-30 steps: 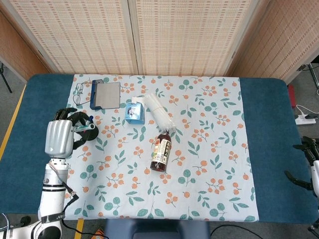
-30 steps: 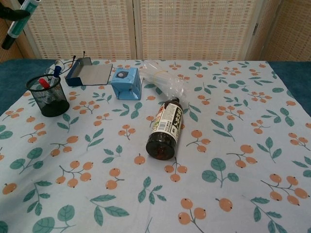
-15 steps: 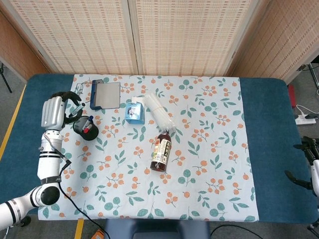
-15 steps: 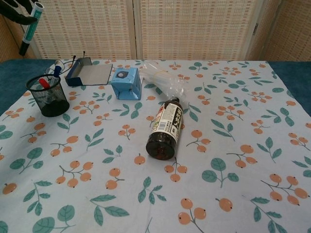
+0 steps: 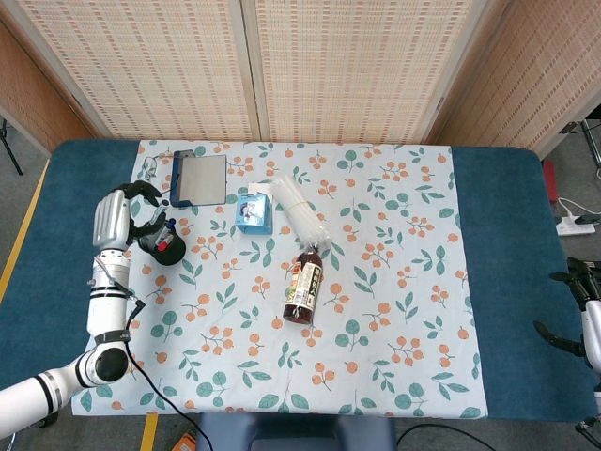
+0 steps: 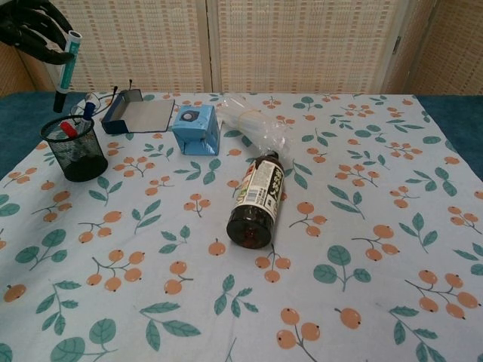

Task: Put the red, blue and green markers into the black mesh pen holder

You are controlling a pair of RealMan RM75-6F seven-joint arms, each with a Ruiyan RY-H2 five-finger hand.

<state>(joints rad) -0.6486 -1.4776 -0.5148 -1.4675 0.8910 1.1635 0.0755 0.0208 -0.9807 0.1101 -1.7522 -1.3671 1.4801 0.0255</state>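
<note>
Precision matters now: left hand (image 6: 34, 32), upper left of the frame, is gripping the green marker (image 6: 65, 66) in its fingers, tip hanging above the black mesh pen holder (image 6: 74, 149); it needs centring over the rim before releasing.

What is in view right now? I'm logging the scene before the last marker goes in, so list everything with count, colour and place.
Pen holder: one, black mesh, left on cloth.
Red marker: one, in holder.
Blue marker: one, in holder.
Green marker: one, held above holder.
Tissue box: one, blue, centre-left.
Bottle: one, dark, lying at centre.
Plastic bag: one, clear, behind bottle.
Tray: one, blue-edged grey, far left.
Tablecloth: one, floral.
Left hand: grips green marker.
Right hand: at right edge, holding nothing.
</note>
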